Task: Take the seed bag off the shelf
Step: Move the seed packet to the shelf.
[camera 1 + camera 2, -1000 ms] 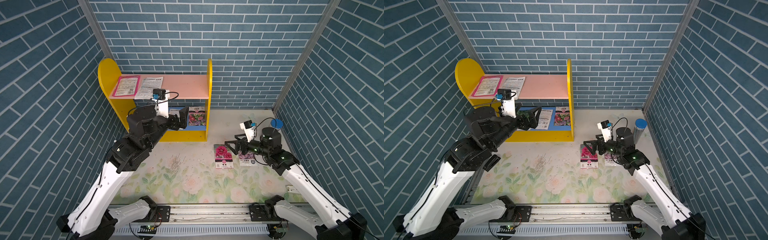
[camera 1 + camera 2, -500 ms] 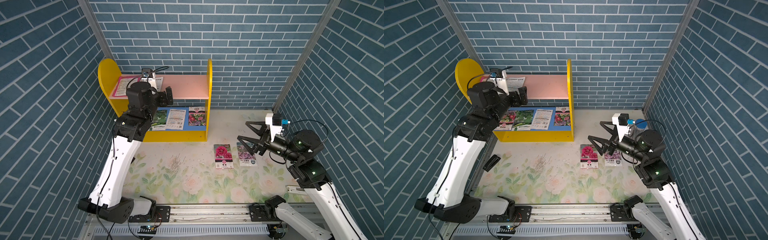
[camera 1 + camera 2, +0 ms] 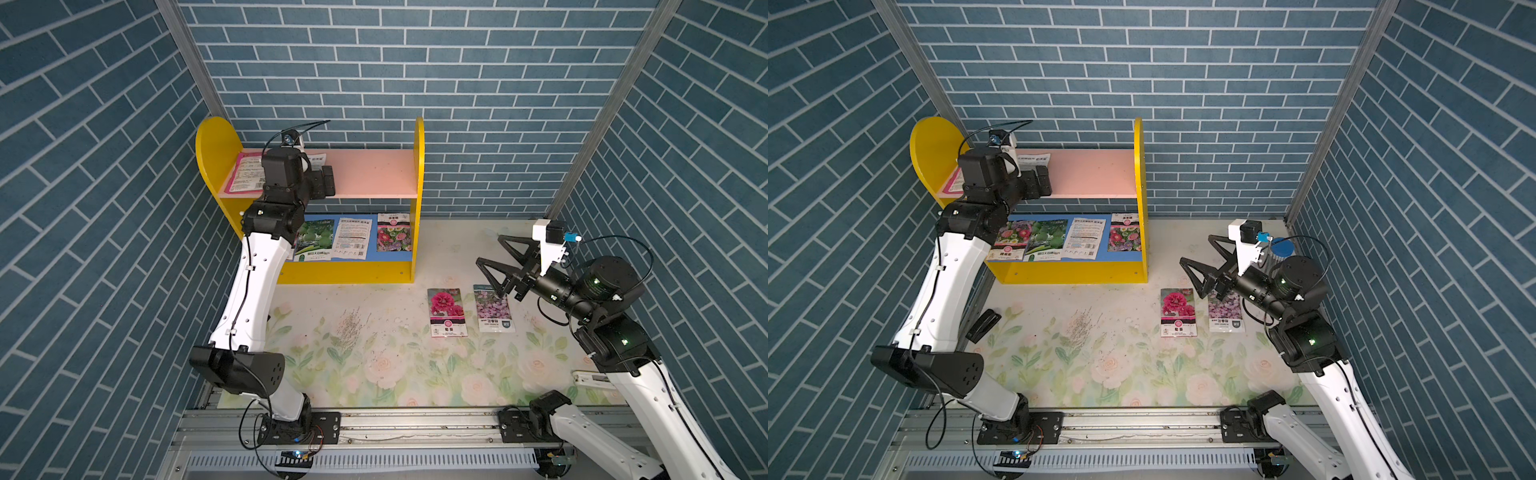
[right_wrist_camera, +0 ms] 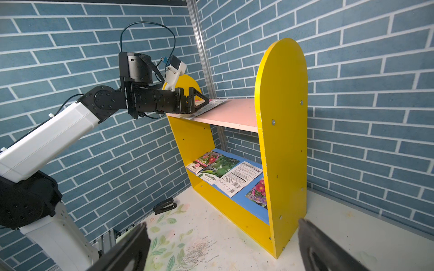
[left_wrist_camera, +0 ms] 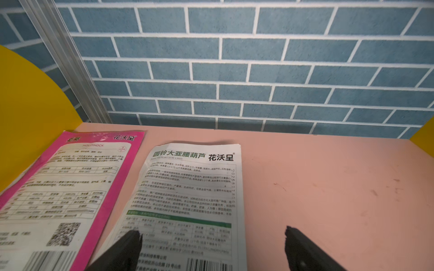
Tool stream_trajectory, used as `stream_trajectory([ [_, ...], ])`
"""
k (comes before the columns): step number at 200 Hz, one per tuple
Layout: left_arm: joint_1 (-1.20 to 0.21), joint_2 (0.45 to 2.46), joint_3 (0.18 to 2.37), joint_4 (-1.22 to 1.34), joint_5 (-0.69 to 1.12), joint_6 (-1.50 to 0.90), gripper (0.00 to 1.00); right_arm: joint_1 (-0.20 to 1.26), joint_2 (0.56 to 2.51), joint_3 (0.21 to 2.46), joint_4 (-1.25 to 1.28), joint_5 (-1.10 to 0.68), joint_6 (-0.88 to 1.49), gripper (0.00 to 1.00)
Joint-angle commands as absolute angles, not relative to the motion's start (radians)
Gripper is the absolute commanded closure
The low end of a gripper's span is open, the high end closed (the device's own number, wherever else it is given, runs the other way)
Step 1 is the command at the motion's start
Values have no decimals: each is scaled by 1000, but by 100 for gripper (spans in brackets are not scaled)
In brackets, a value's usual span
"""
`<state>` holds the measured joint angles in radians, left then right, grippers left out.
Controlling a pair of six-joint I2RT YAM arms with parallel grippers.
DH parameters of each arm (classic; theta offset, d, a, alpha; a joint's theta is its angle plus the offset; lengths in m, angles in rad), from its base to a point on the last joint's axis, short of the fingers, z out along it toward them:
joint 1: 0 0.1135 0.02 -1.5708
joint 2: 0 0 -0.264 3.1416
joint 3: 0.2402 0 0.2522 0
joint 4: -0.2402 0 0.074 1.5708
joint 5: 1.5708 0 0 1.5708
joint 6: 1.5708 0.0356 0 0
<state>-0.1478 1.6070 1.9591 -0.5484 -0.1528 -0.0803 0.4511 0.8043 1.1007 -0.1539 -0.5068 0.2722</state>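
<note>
The shelf stands at the back left, with yellow sides, a pink upper board and a blue lower board. On the upper board lie a white seed bag and a pink seed bag. My left gripper is open at that board's front edge. One of its fingers is over the white bag's near end, the other over bare pink board. My right gripper hangs open and empty to the right of the shelf.
Several more seed bags lie on the blue lower board. A red-flower bag and a purple-flower bag lie on the floral mat below the right gripper. Loose seeds are scattered mid-mat. A black stapler lies at the left edge.
The left arm moved forward to the upper board, and its gripper now points over the white bag. The right arm lifted off the two table bags and drew back to the right.
</note>
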Motion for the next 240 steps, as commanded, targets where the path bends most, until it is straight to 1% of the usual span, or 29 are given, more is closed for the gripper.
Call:
stream_trajectory([
  [1, -140, 1621, 1995, -540, -158, -69, 0, 455, 810, 1114, -140, -483, 267, 0],
  [43, -132, 1658, 2004, -579, -179, -91, 0, 455, 818, 1111, -166, -482, 257, 0],
  [77, -136, 1659, 1987, -607, -106, -155, 0, 454, 821, 1114, -184, -467, 247, 1],
  [104, -143, 1600, 1898, -578, -71, -213, 0, 455, 810, 1100, -186, -458, 244, 1],
  [141, -167, 1571, 1868, -610, -4, -288, 0, 454, 808, 1089, -184, -453, 242, 1],
  [198, -234, 1570, 1921, -643, 39, -381, 0, 454, 800, 1072, -175, -454, 249, 2],
  [227, -241, 1571, 1962, -607, 62, -399, 0, 455, 796, 1069, -181, -453, 245, 2],
  [240, -241, 1553, 1966, -554, 67, -395, 0, 455, 795, 1068, -184, -457, 244, 2],
])
